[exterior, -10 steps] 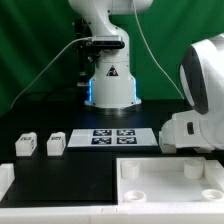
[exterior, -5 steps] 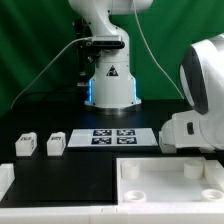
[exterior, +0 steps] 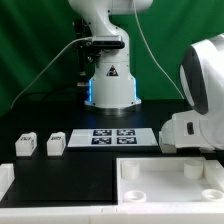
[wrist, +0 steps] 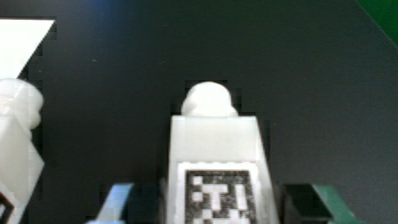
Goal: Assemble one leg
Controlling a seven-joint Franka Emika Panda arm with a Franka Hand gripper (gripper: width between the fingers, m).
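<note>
On the black counter (exterior: 40,120), at the exterior view's left, a first leg (exterior: 25,146) and a second leg (exterior: 55,144) stand just beside each other. Next lies the marker board (exterior: 110,137), then the white tabletop (exterior: 170,185) below the arm (exterior: 205,100). In the wrist view the tool (wrist: 217,205) is closed on a tagged leg (wrist: 217,140), gripping it.

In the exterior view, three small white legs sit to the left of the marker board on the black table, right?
Not quite. The exterior view shows two legs, not three, left of the marker board on the black table.
</note>
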